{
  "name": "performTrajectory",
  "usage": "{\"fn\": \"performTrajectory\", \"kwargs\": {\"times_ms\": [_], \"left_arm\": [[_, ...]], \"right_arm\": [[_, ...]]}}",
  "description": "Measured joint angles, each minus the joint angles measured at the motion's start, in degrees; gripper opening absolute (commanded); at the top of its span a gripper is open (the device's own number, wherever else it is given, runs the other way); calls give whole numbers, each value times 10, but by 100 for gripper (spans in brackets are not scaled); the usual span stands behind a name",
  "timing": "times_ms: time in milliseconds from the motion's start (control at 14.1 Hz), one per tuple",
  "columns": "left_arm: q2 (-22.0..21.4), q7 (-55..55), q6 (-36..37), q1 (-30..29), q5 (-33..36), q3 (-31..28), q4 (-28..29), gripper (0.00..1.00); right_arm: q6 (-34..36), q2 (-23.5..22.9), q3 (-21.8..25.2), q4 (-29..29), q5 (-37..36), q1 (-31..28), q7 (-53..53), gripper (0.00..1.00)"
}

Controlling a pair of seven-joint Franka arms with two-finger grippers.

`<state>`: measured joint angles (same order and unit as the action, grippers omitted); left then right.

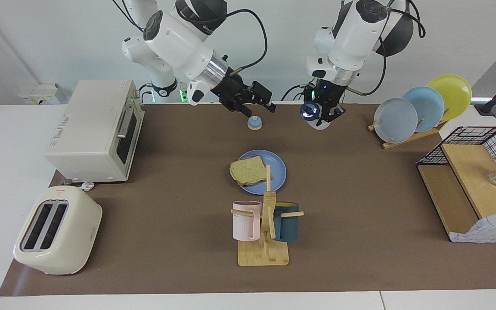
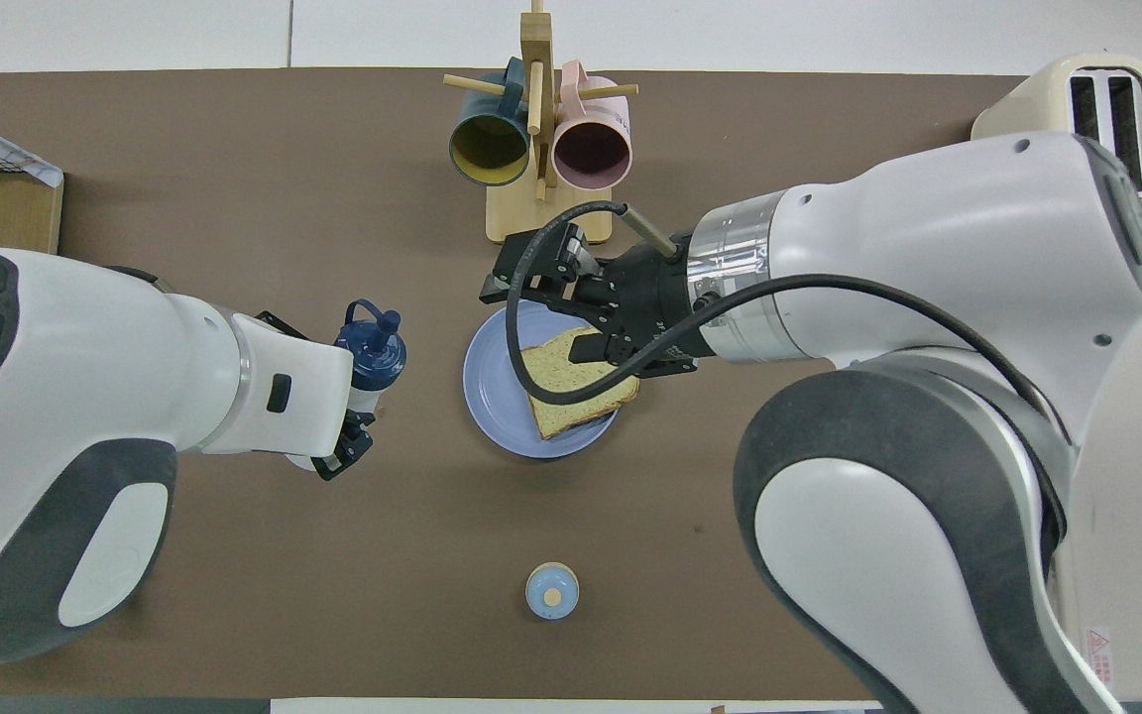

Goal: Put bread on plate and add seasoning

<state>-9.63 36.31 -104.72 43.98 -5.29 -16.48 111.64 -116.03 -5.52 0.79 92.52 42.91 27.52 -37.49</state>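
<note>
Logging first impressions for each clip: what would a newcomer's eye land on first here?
Probably the slice of bread lying on the blue plate mid-table, just nearer the robots than the mug stand. Next, the left gripper raised in the air, shut on the seasoning bottle. The right gripper hangs open and empty over the plate.

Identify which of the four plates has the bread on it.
The medium-blue plate lying flat mid-table, beside the mug rack, carries the bread. The grey-blue, light blue and yellow plates stand upright, empty.

Bread (image 1: 248, 169) on plate (image 1: 276, 176), nearer the robots than mug rack (image 1: 265, 241).
</note>
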Motion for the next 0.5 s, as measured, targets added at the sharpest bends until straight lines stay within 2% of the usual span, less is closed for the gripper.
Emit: {"fn": "performTrajectory", "kwargs": {"times_ms": [142,213,497], "left_arm": [[-9,20,1,0,0,7,16,0],[-14,23,1,1,0,11,22,0],[-23,25,1,8,0,21,31,0]], "right_arm": [[2,-14,-1,-21,-5,4,-14,69],[2,-20,-2,-27,-18,15,-24,64],[-43,-35,-3,-41,-50,73,-93,57]]}}
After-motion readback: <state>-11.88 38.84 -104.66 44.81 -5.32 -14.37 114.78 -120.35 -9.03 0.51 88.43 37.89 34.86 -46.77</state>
